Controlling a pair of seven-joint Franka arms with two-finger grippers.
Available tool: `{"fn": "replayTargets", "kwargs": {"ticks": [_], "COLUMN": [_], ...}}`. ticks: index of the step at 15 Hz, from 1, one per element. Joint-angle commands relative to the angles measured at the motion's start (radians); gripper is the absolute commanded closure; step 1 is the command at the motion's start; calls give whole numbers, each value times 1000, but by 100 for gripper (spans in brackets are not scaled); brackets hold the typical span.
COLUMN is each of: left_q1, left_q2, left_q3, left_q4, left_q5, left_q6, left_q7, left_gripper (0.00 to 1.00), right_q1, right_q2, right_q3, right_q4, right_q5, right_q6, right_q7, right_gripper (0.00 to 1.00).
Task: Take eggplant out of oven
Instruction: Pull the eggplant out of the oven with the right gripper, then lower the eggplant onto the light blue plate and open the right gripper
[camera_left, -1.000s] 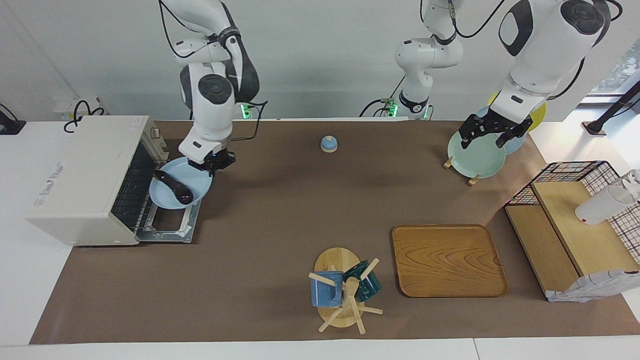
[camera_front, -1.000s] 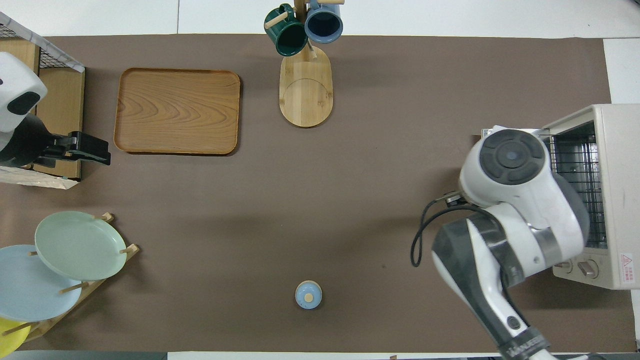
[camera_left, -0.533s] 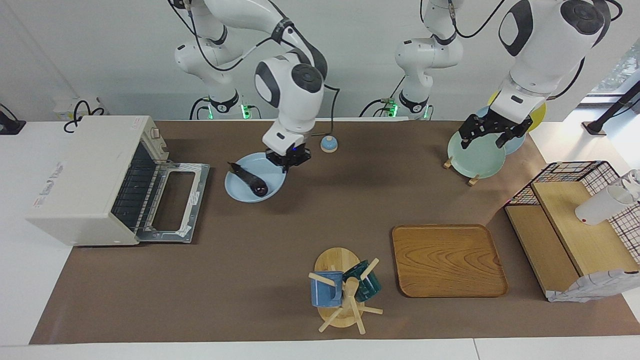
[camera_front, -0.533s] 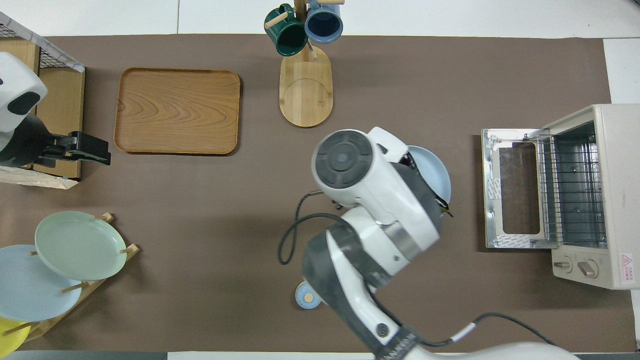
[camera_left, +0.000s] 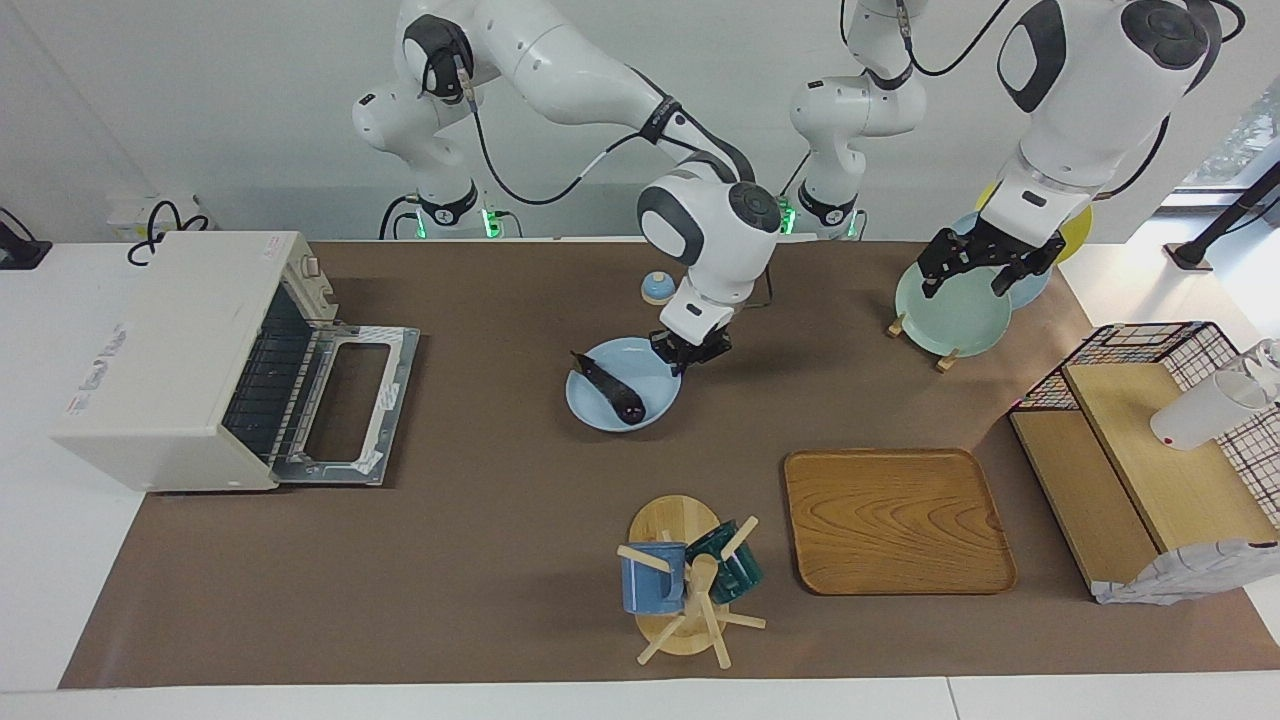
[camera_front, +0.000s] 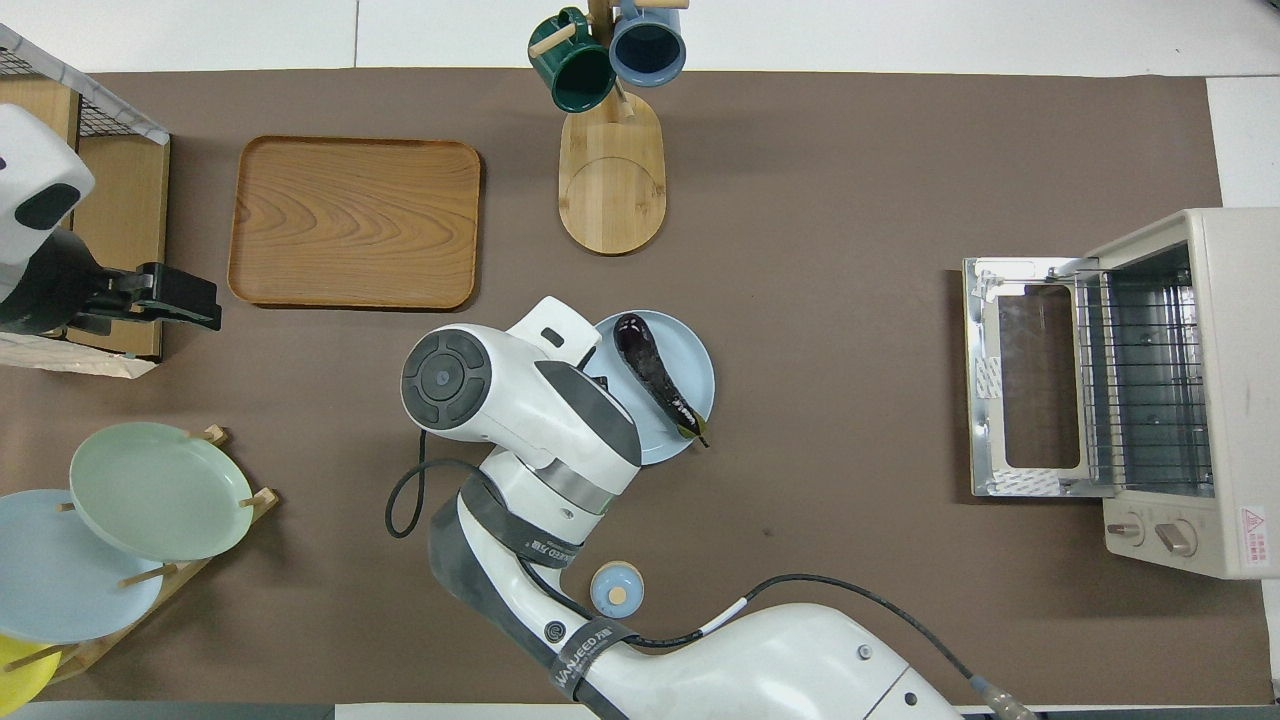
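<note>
The dark purple eggplant (camera_left: 612, 385) lies on a light blue plate (camera_left: 600, 411) at the middle of the table, well clear of the oven. It also shows in the overhead view (camera_front: 655, 375) on the plate (camera_front: 692, 362). My right gripper (camera_left: 690, 352) is shut on the plate's rim, on the side toward the left arm's end. I cannot tell whether the plate rests on the table. The cream-white oven (camera_left: 170, 350) stands at the right arm's end with its door (camera_left: 350, 400) folded down and its rack (camera_front: 1145, 375) bare. My left gripper (camera_left: 978, 265) is open and waits high over the table.
A small blue bell (camera_left: 657, 288) stands nearer to the robots than the plate. A mug tree (camera_left: 690, 580) and a wooden tray (camera_left: 895, 520) lie farther out. A plate rack (camera_left: 955, 305) and a wire basket with wooden shelves (camera_left: 1150, 450) stand at the left arm's end.
My right gripper has carried the plate with the eggplant from the open oven door to the middle of the table. The left arm has not moved.
</note>
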Motion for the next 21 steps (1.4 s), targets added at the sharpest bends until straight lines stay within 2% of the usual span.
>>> {"fn": "replayTargets", "kwargs": {"ticks": [1,3,4,6,9,12,13,14,15,18,21], "left_q1": [5,5,5,5,5,5,5,5,5,2,1], "left_q2": [-11,-11,-11,-11,-11,-11,-11,-11,-11,-11,-11], "left_q3": [-3,-3,-3,-3,-3,-3,-3,-3,-3,-4,-4], "left_q4": [-13,-13,-13,-13,-13,-13,-13,-13,-13,-13,-11], "left_q5": [1,1,1,1,1,1,1,1,1,1,1], "left_q6": [12,12,12,12,12,12,12,12,12,8,8], "left_q7": [-8,-8,-8,-8,-8,-8,-8,-8,-8,-11,-11], "left_gripper": [0,0,0,0,0,0,0,0,0,0,0], "right_q1": [-8,-13,-19,-18,-30,-122,-161,-204,-234,-367,-488], "right_q2": [-3,-10,-10,-12,-39,-110,-142,-170,-193,-326,-392], "right_q3": [10,10,10,9,-1,-7,-8,-7,-7,-7,-7], "right_q4": [-43,-97,-97,-83,-68,-45,-54,-72,-103,-316,-515], "right_q5": [37,100,129,126,117,114,90,51,15,-75,-128], "right_q6": [93,175,172,171,142,-14,-77,-143,-196,-207,-117], "right_q7": [13,51,51,53,44,-56,-124,-190,-241,-384,-401], "right_gripper": [100,100,93,68,66,71,78,92,99,100,100]}}
